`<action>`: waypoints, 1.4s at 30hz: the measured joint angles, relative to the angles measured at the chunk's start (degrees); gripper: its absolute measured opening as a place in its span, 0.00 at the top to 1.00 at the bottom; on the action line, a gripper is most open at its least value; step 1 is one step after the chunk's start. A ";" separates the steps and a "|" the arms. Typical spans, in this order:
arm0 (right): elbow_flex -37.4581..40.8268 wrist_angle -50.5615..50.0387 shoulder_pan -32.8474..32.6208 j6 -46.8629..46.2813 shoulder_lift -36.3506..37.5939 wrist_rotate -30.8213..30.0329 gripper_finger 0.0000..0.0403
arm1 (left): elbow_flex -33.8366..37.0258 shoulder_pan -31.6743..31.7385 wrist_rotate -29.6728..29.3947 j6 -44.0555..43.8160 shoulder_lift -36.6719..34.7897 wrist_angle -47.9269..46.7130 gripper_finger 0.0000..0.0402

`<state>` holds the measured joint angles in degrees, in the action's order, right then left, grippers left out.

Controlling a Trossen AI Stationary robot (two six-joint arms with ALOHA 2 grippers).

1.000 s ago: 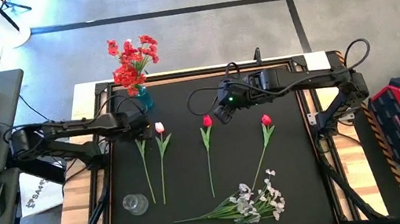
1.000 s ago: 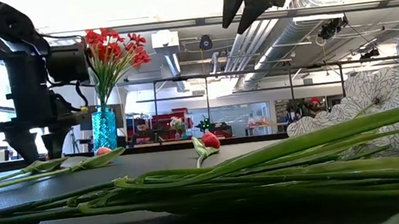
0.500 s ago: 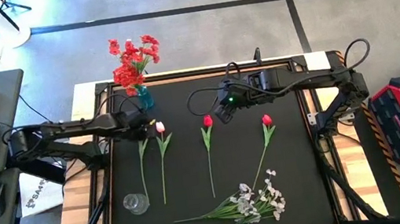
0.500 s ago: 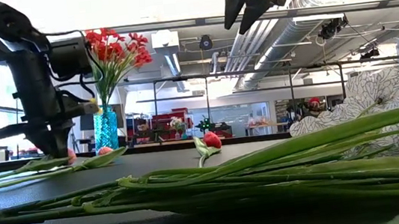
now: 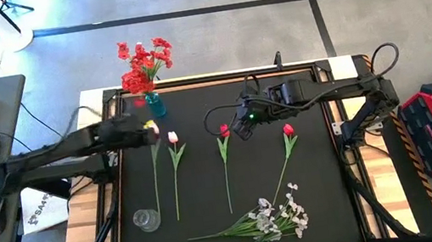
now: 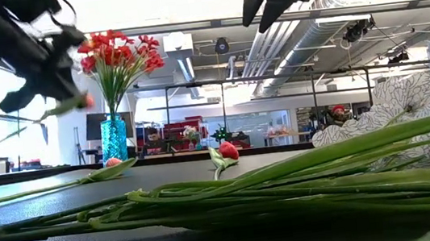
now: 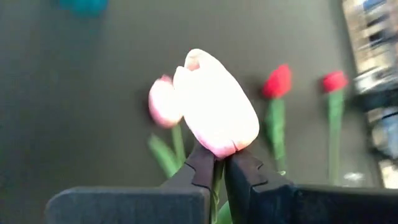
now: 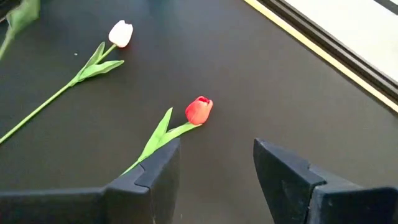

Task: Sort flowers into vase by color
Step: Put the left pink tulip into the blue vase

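Lifted off the counter (image 5: pixel 315 209) since a moment ago, the pink tulip (image 7: pixel 214 118) hangs pinched in the left hand (image 7: pixel 219 167); right hand (image 8: pixel 214 163) hovers spread above a red tulip (image 8: pixel 199 110).

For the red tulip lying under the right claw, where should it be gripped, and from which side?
Probably the bare stem just below the bud of the red tulip, from straight above. It lies flat on the mat, and the open right claw hangs beside the bud. Straddle the stem crosswise, above the leaf.

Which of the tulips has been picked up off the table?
The pale pink tulip, clamped just under its bud by the left gripper. The other pink tulip and both red tulips lie flat on the black table.
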<state>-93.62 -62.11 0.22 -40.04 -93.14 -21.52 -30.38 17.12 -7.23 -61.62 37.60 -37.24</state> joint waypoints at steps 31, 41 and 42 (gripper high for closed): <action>0.00 15.47 2.76 0.98 0.00 9.72 0.53 | -5.65 2.39 -32.74 74.23 -18.48 39.73 1.00; 0.00 22.53 7.31 4.44 0.00 17.74 0.53 | 0.09 8.74 -29.09 72.34 -10.58 59.66 1.00; 0.00 22.42 7.62 4.49 0.00 18.03 0.53 | 0.09 9.33 -29.00 72.26 -9.97 60.27 1.00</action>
<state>-93.62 -39.69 7.84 -35.55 -93.14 -3.48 -30.28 26.46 -36.23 10.63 27.63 23.03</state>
